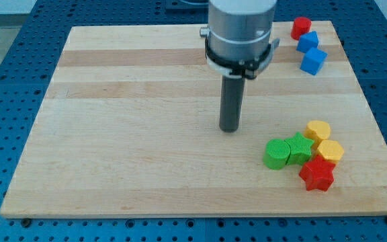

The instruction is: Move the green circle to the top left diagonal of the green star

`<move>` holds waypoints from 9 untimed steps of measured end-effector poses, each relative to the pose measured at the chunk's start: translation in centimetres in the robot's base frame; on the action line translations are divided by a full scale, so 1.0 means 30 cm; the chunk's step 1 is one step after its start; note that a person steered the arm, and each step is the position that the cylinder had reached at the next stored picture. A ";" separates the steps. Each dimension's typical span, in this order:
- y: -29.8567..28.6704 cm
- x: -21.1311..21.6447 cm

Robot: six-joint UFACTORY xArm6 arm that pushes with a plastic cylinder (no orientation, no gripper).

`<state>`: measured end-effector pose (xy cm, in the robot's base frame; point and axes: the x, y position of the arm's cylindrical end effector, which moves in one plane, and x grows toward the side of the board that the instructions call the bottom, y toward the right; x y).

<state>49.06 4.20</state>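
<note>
Bench (pixel 146 134) of pale wood fills most of the view, lying on a blue perforated surface (pixel 5 101). Above it hangs the arm's grey cylindrical housing (pixel 240 30), near the view's top and right of centre, with the dark rod running straight down from it. The arm carries no pincer, so there is nothing to report as wide, narrow or holding; the rod simply ends in the tip (pixel 230 129), which sits on bare wood up and to the left of the lower-right cluster, apart from every block.

That cluster lies toward the view's lower right. The green circle (pixel 276 153) is its leftmost piece, touching the green star (pixel 301 147) on the star's left side and sitting slightly lower than it. Just right of the star are two yellow blocks, one yellow block (pixel 318 130) above and another yellow block (pixel 330 150) below it. The red star (pixel 316 175) sits at the cluster's bottom.

At the view's top right, well apart from the rest, a red block (pixel 301 27) sits above a blue block (pixel 308 42) and a blue cube (pixel 313 60).
</note>
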 end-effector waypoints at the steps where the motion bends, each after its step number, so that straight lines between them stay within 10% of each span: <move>1: -0.007 0.130; 4: 0.224 0.311; 9: 0.123 0.002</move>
<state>49.11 7.90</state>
